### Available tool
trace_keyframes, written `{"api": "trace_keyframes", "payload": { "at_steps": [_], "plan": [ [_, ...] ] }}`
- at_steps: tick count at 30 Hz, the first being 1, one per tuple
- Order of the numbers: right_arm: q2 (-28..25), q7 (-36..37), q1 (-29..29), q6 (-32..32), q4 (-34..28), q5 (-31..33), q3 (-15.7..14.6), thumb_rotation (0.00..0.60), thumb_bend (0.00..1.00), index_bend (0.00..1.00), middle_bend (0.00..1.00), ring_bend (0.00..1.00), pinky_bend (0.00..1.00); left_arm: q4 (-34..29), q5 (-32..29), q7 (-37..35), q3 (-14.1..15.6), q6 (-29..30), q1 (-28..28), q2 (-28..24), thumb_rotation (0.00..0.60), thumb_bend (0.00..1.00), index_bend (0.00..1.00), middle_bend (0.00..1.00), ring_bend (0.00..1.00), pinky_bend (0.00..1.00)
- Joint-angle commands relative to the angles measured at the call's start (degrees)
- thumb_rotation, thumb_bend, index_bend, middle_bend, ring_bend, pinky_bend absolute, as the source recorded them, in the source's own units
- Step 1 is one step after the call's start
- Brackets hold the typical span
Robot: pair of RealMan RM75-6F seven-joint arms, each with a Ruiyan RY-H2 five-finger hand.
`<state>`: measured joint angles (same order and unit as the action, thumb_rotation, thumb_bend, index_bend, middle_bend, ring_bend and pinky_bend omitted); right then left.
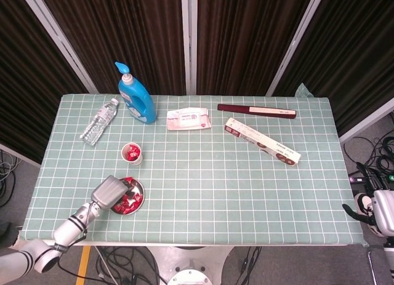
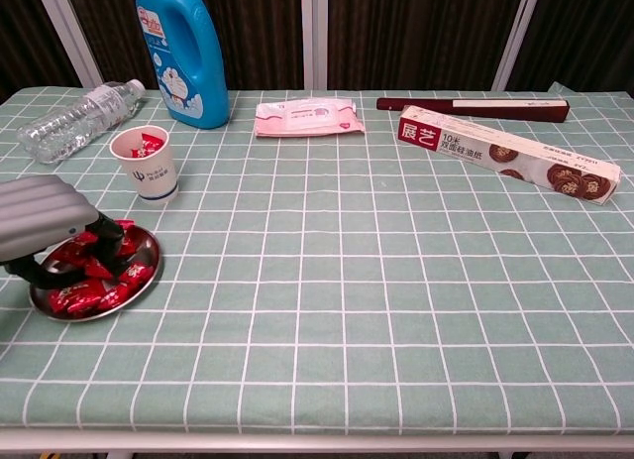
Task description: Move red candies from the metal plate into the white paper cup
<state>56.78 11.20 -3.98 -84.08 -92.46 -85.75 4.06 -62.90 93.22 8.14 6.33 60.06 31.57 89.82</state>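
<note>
Taking the metal plate (image 2: 139,278) as the landmark, it sits near the table's front left corner, heaped with red candies (image 2: 87,292), and the white paper cup (image 2: 145,163), already holding a few red pieces, stands just behind it. The left hand (image 2: 45,226) is down over the plate's left half with dark fingertips (image 2: 109,228) curled in among the wrappers; whether they have one pinched I cannot tell, since the palm hides the contact. The likely trouble is the light plate sliding or tipping under that pressure, or a loosely caught candy dropping on the cloth short of the cup. The chest view shows the fingers meeting the pile side-on; the head view alone shows the right hand (image 1: 381,211), parked off the table's far right edge, its fingers too indistinct to judge.
</note>
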Motion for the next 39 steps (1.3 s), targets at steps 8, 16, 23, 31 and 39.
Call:
{"api": "trace_keyframes", "payload": {
  "at_steps": [8,16,23,31,39],
  "plan": [
    [0.0,0.2,0.1,-0.2,0.1,-0.3,-0.1,0.6,0.1,0.0,0.15,0.12,0.46,-5.4,-0.6,-5.0,-2.4,3.9,-0.3,-3.5,0.6,0.51,0.65,0.69,0.94,1.0],
    [0.1,0.3,0.0,-0.2,0.4,-0.3,-0.1,0.6,0.1,0.0,0.15,0.12,0.46,-11.5,-5.9,-5.2,-10.3,3.3,3.1,-7.8,0.6,0.5,0.64,0.68,0.94,1.0],
    [0.2,1.0,0.2,-0.2,1.0,0.1,0.0,0.6,0.1,0.0,0.15,0.12,0.46,-8.7,-12.0,-3.9,-15.4,-3.2,8.1,-6.3,0.6,0.49,0.62,0.66,0.94,1.0],
    [0.4,1.8,0.4,-0.1,1.9,0.6,0.0,0.6,0.1,0.0,0.15,0.12,0.46,-5.4,-17.0,0.2,-15.7,-9.1,10.5,-4.3,0.6,0.46,0.56,0.58,0.93,1.0],
    [0.4,1.3,0.1,0.4,1.6,0.6,0.1,0.6,0.1,0.0,0.15,0.12,0.46,-6.5,-19.2,2.7,-14.8,-9.6,10.0,-4.8,0.6,0.43,0.42,0.44,0.9,1.0]
  ]
}}
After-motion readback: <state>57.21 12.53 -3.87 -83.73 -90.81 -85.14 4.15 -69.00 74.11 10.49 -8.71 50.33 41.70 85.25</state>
